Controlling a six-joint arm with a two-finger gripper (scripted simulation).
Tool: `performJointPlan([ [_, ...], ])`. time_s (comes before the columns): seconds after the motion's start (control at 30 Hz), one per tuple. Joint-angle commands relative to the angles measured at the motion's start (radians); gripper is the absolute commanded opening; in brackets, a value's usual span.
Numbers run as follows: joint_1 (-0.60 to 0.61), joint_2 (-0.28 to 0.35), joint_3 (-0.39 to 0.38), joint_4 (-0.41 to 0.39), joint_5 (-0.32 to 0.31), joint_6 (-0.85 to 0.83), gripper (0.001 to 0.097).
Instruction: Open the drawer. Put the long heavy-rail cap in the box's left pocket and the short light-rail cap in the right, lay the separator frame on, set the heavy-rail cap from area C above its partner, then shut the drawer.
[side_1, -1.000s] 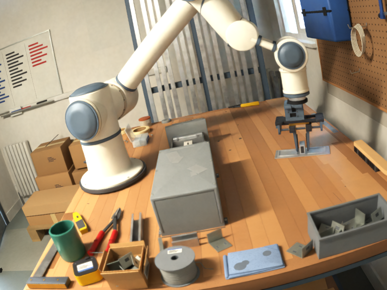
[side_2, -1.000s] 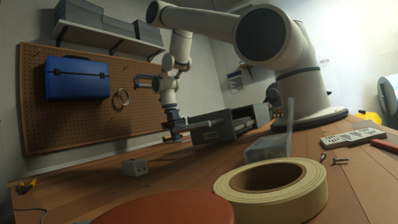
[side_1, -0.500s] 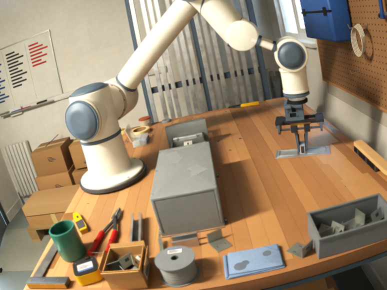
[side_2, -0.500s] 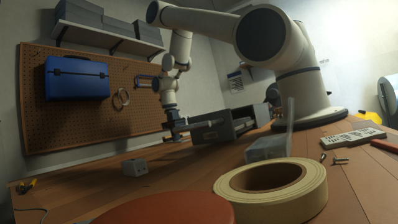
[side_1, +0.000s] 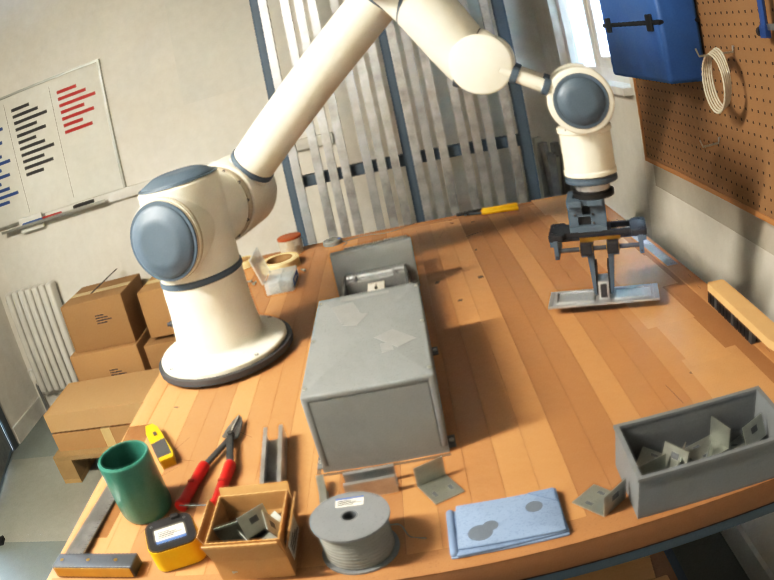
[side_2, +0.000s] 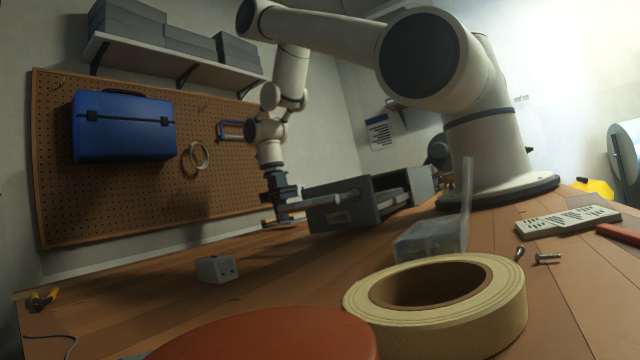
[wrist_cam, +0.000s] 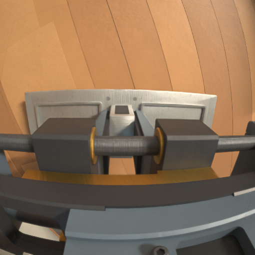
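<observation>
The separator frame (side_1: 605, 294), a flat grey plate with two shallow windows and a raised centre tab (wrist_cam: 121, 112), is held just above the bench's far right side, well apart from the grey cabinet (side_1: 373, 350). My gripper (side_1: 604, 289) stands straight down over the frame's middle, closed on the centre tab. The cabinet's drawer (side_1: 377, 267) stands pulled out at its far end, with a box inside whose pockets I cannot make out. In the second side camera the drawer front (side_2: 340, 209) and its bar handle hide most of the frame.
A grey bin (side_1: 699, 449) of angle brackets sits at the near right corner, with a folded blue cloth (side_1: 507, 521) and loose brackets beside it. Pliers, a green cup, a cardboard box and a wire spool crowd the near left edge. The pegboard wall runs along the right.
</observation>
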Motion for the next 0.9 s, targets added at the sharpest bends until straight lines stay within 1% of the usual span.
performJointPlan([
  [0.0,0.000,-0.011,-0.005,0.000,0.011,0.000,0.0033],
  [0.1,0.000,-0.039,-0.018,0.000,0.052,0.000,0.0033],
  [0.3,0.000,-0.100,-0.059,0.000,0.154,0.000,0.0033],
  [0.47,0.000,-0.134,-0.092,0.000,0.222,0.000,0.0033],
  [0.6,0.000,-0.145,-0.104,0.000,0.246,0.000,0.0033],
  [0.87,0.000,-0.150,-0.099,0.000,0.246,0.006,0.0033],
])
